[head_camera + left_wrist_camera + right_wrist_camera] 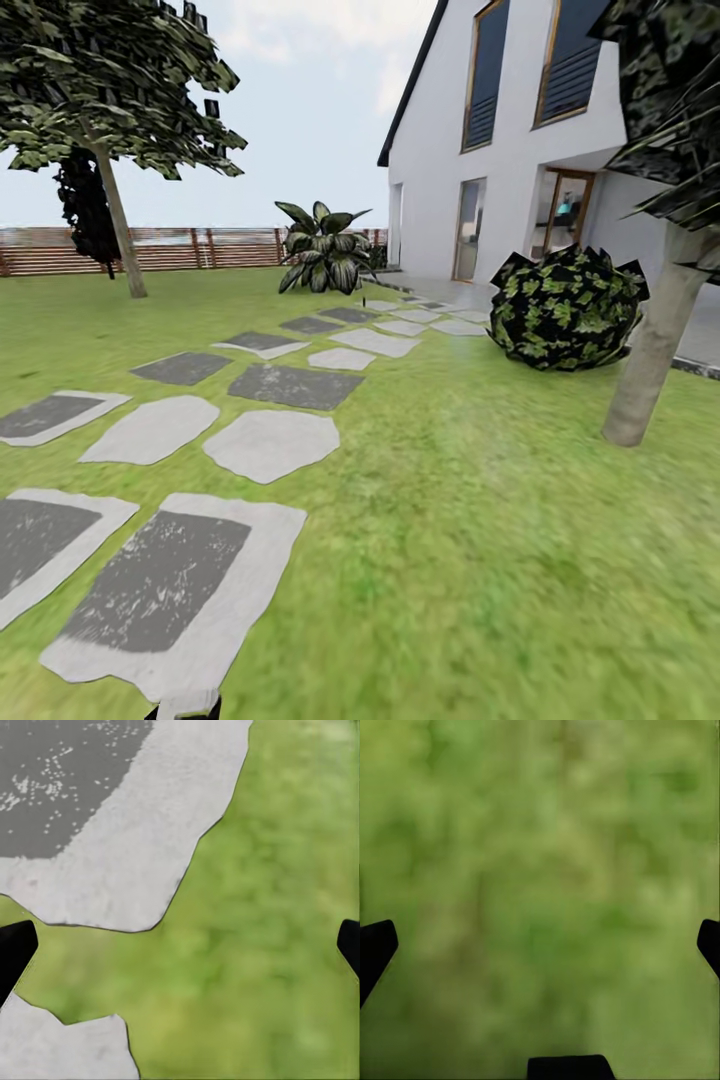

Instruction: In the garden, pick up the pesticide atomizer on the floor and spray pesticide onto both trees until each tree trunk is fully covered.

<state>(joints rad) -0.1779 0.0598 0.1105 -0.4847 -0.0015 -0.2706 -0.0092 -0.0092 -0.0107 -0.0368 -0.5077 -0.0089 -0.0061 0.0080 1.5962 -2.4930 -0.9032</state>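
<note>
With both the left gripper (180,945) and right gripper (540,945) spread wide over lawn (500,560) and paving slabs (270,445), the atomizer unsighted, driving on ahead is clear of the near tree trunk (655,345).

a path of pale and dark grey stepping stones (270,442) runs across the grass toward a white house (520,130) with tall windows. a round dark-leaved bush (567,308) sits near the house's doorway, and a broad-leaved plant (322,250) stands at the path's far end.
</note>
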